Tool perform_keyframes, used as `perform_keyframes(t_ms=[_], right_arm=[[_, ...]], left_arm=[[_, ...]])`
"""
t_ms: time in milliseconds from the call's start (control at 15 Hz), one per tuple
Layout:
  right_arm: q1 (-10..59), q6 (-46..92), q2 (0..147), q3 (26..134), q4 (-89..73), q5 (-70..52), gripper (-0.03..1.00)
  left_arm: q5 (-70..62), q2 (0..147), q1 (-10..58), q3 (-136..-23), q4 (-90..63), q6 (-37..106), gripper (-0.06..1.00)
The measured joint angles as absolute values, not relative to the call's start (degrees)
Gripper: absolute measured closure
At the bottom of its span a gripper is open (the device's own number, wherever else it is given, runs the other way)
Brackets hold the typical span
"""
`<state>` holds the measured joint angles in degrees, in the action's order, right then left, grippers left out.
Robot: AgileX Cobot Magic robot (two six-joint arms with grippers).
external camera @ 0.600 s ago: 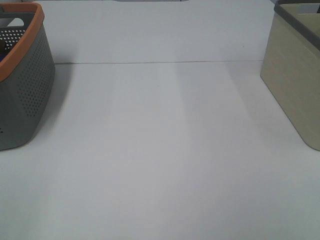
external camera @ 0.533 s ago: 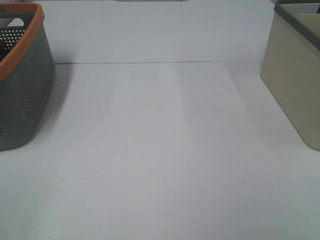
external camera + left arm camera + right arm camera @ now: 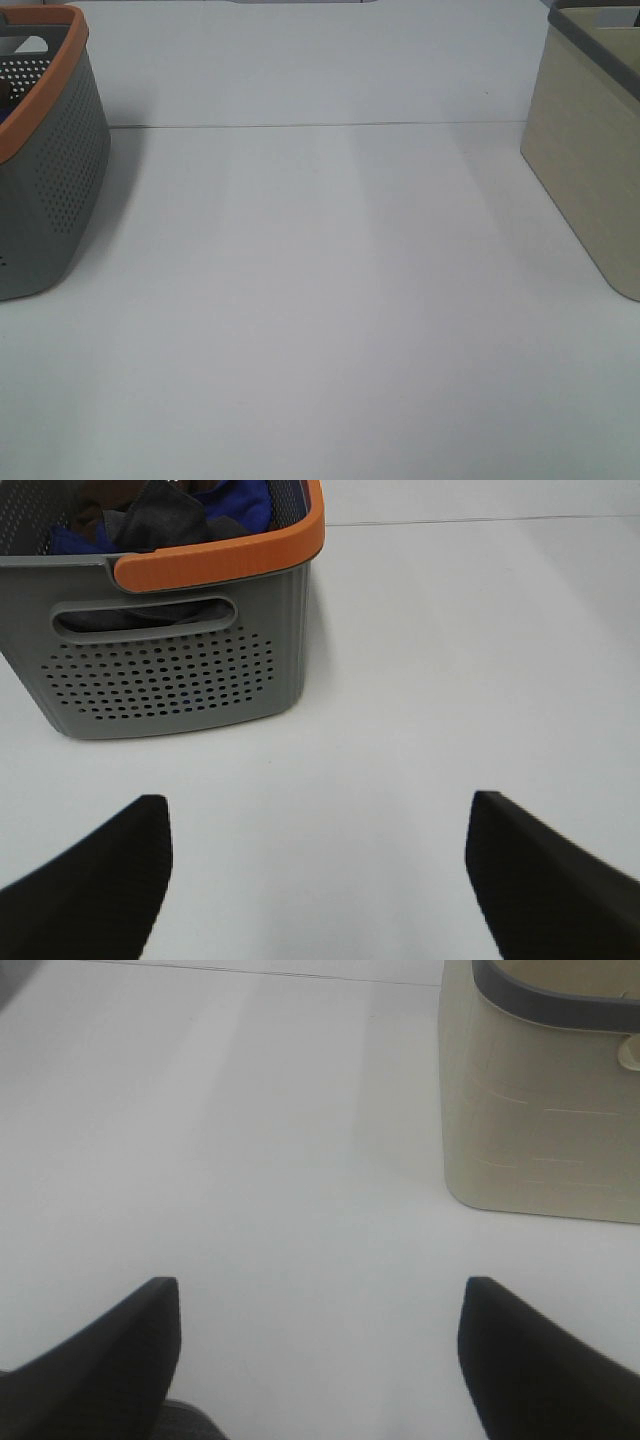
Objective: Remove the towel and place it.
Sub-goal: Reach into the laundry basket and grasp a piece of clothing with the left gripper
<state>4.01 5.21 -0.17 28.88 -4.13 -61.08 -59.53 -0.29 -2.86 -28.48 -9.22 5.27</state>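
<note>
The towel (image 3: pixel 165 515) lies bunched in the grey basket (image 3: pixel 180 680) ahead of the left claw (image 3: pixel 318 880), untouched. That one and the right claw (image 3: pixel 318 1360) gape empty over the surface (image 3: pixel 450 680); removal and placing both seem left to do.

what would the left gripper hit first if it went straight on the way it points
Probably the basket, near its corner; it sits off to one side, so the left gripper might just pass it. Depth unclear.

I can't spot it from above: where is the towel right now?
The towel lies inside the orange-rimmed grey basket on the left of the high view, bunched beside a blue cloth; the left wrist view shows it best.
</note>
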Motion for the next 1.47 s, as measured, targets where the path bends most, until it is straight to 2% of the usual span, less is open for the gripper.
perform_keyframes(t_ms=[1467], right_arm=[[4.01,5.21,-0.17,28.88,-4.13,-61.08,0.21]], left_arm=[[-59.53,-0.29,-2.86,-28.48,-9.22,5.27,0.18]])
